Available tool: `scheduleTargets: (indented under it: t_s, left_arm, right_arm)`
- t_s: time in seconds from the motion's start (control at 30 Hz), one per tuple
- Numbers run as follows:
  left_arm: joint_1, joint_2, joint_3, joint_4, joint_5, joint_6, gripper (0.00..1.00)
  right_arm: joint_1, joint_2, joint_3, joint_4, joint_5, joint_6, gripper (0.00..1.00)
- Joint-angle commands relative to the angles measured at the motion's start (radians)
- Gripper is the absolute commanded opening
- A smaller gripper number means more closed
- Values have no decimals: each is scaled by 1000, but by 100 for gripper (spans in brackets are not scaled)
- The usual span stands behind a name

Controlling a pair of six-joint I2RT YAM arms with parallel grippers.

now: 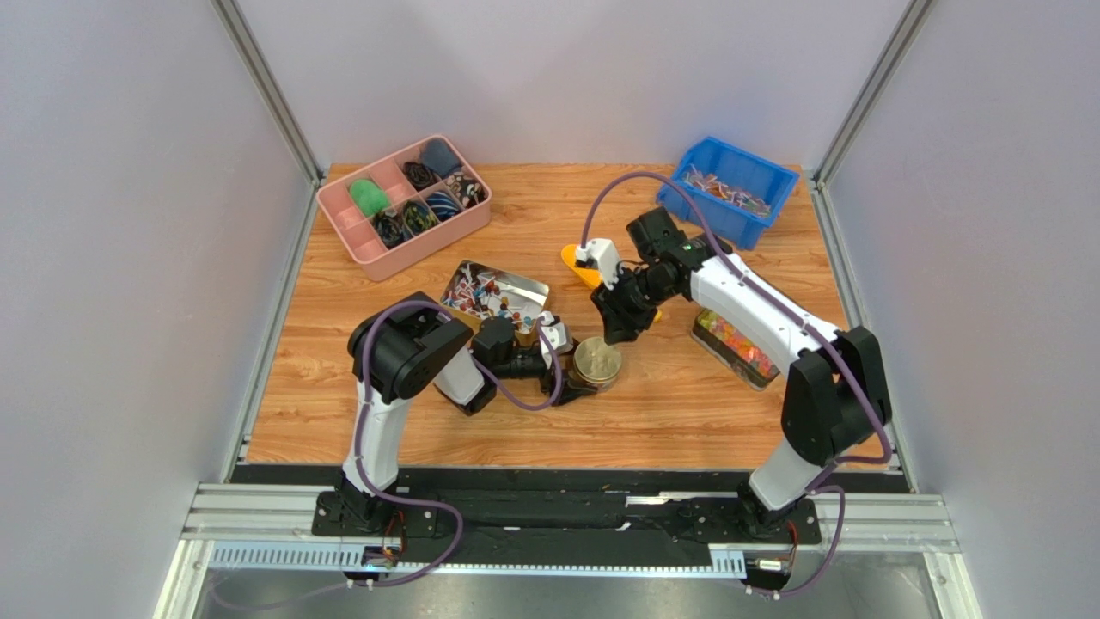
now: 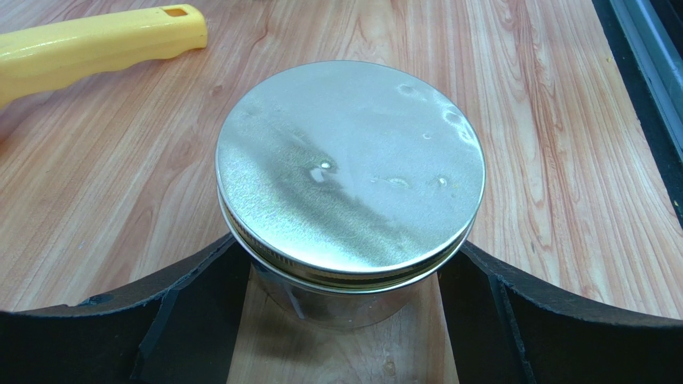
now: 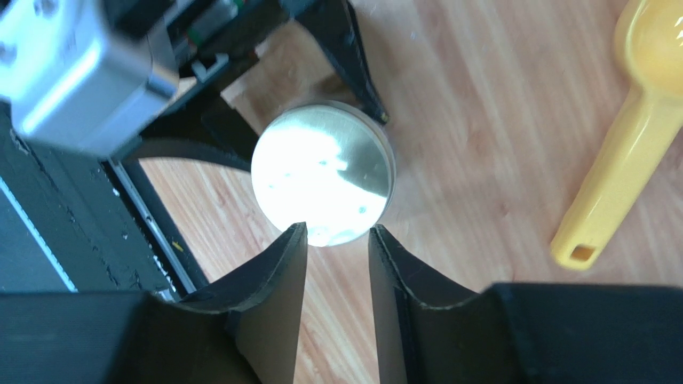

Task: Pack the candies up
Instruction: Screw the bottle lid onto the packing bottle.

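The candies (image 1: 480, 297), wrapped in white, red and dark blue, lie in an open metal tin (image 1: 506, 277) left of centre. A glass jar with a silver metal lid (image 2: 349, 172) stands on the wood just right of the tin. My left gripper (image 2: 346, 264) spans the jar's glass body below the lid, its wide-set fingers (image 2: 200, 312) against both sides. My right gripper (image 3: 337, 230) hovers above the far rim of the lid (image 3: 322, 176). Its jaws are partly open with the lid's edge and bare wood showing between them.
A yellow scoop (image 1: 585, 265) lies behind the jar, close to the right arm. At the back right a blue bin (image 1: 775, 174) holds more wrapped sweets. A pink divided box (image 1: 338, 213) stands back left. A clear container of bright gummies (image 1: 736, 346) sits under the right arm.
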Motion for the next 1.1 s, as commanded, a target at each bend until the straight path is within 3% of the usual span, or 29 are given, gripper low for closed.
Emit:
scheduleTargets:
  t_s: [0.0, 0.3, 0.6, 1.07]
  left_arm:
    - [2, -9, 21, 121, 6, 10, 58]
    - [3, -9, 21, 119, 0, 11, 58]
    - [3, -9, 21, 119, 0, 8, 58]
    - [3, -12, 19, 118, -10, 11, 58]
  right_arm:
    - [28, 109, 120, 20, -41, -3, 39]
    - [42, 264, 210, 8, -109, -17, 41]
    - [42, 241, 146, 12, -98, -28, 35]
    - [12, 129, 23, 8, -27, -40, 34]
